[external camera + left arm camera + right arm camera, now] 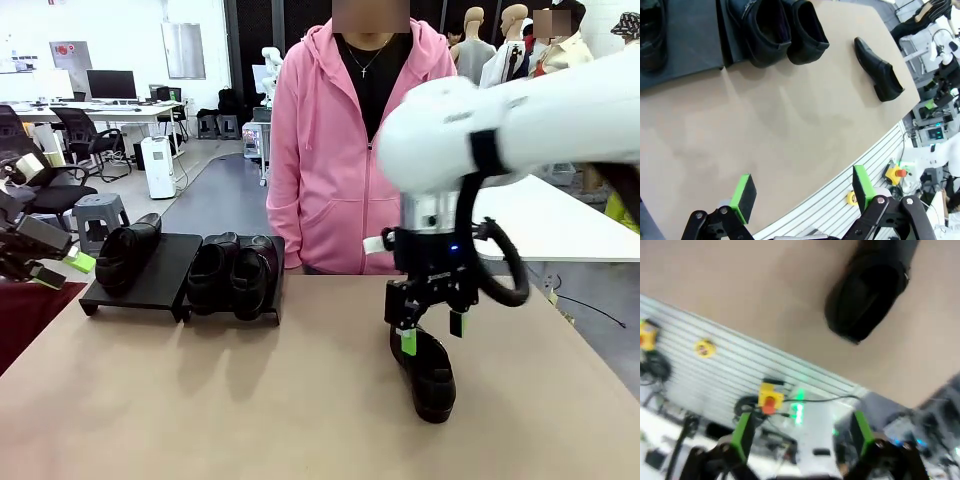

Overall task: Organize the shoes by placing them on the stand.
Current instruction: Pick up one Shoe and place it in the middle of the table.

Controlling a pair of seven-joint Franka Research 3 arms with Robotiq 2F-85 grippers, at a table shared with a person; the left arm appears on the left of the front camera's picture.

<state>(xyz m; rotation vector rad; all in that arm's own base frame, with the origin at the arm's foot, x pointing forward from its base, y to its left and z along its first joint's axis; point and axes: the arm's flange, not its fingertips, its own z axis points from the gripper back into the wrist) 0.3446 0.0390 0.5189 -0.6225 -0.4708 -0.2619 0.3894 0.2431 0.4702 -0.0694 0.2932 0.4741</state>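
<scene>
You have four glossy black slip-on shoes and two low matte-black stands (160, 275). The stands sit at the far left of the worktop, flat platforms on short feet. One shoe (126, 252) lies on the left stand, lengthwise, one end toward you. Two more, a pair (234, 272), sit touching side by side on the right stand, openings up. The fourth shoe (424, 372) lies on the bare worktop, well apart to the right, upright on its sole.
</scene>
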